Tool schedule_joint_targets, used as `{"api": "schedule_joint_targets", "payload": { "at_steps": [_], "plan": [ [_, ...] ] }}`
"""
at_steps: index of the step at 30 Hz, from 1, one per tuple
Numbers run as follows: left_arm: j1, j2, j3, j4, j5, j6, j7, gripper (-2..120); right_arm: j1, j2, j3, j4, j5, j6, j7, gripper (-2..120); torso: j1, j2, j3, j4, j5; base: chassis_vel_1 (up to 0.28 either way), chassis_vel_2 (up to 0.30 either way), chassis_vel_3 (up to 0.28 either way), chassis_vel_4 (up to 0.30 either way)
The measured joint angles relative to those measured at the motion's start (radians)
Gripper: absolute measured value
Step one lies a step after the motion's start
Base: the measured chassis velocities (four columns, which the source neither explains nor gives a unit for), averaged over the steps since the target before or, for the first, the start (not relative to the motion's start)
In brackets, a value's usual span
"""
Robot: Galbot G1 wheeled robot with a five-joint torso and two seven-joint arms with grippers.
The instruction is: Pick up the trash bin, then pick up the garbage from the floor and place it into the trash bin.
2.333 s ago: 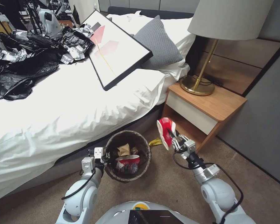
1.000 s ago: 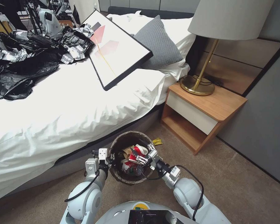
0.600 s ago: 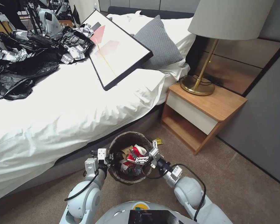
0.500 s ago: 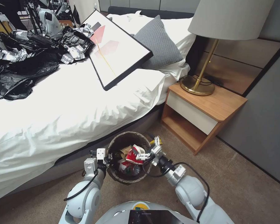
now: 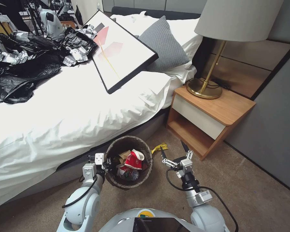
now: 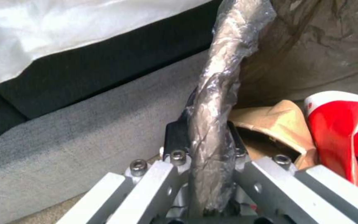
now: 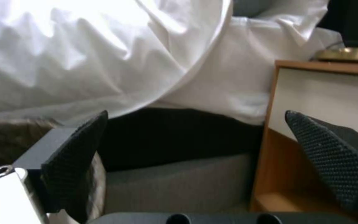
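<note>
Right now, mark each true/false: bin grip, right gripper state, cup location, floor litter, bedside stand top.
1. The left gripper is clamped on the bag-lined rim of the small round trash bin. True.
2. The right gripper holds a crushed cup. False: it is open and empty, beside the bin.
3. A crushed red-and-white paper cup lies in the bin. True.
4. No litter lies on the carpet. False: a yellow wrapper lies behind the bin.
5. The wooden nightstand carries a brass-based lamp. True.

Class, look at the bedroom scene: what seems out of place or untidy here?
A framed picture lies tilted on the bed beside crumpled black bags, and a yellow wrapper sits on the carpet next to the trash bin.
</note>
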State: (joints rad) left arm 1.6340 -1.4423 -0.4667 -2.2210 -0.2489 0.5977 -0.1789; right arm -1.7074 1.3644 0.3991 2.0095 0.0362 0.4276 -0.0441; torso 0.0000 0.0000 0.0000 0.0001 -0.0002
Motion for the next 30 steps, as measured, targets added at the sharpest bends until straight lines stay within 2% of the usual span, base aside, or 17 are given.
{"api": "schedule_joint_targets", "payload": {
  "at_steps": [7,26,30],
  "plan": [
    [0.005,0.0,-0.002,-0.014,-0.001,0.0,-0.001,0,0.024,0.01,-0.002,-0.043,0.024,-0.006,0.006,100,0.0,0.0,0.0,0.0,0.0001,0.0,0.0,0.0,0.0],
    [0.005,-0.001,0.003,-0.01,0.002,0.0,-0.002,0,0.05,0.002,0.017,-0.061,0.049,-0.008,-0.023,97,0.0,0.0,0.0,-0.0001,0.0002,-0.014,0.015,0.017,-0.016],
    [0.001,0.0,0.002,-0.005,0.0,0.0,-0.002,0,0.065,0.002,0.022,-0.077,0.03,0.034,-0.039,98,0.0,0.0,0.0,0.0,0.0002,-0.063,0.063,0.063,-0.051]
  ]
}}
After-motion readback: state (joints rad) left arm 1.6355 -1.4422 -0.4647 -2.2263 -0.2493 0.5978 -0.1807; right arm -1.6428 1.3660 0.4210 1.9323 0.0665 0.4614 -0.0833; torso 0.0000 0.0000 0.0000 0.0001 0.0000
